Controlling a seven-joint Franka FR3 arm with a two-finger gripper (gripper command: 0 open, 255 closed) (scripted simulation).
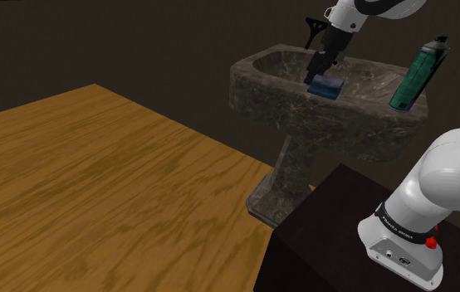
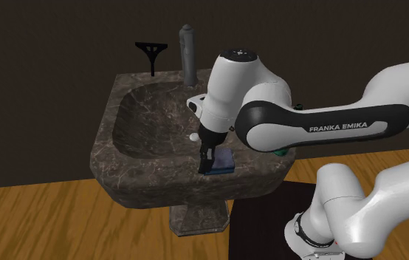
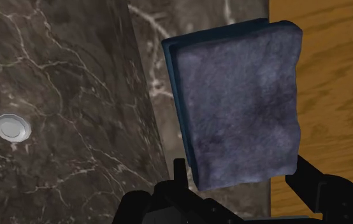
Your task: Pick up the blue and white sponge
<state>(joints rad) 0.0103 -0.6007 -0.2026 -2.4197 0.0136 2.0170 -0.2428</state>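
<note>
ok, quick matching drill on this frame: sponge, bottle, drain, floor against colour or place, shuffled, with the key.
Things:
1. sponge
2. bottle
3. drain
4. floor

Colour or place:
A. wood grain
B. pale disc in the basin of the sink
C. green, on the sink's rim at the shoulder view's right
D. blue, on the rim right at the gripper

Pairs: 1-D, 2-C, 3-B, 4-A
</note>
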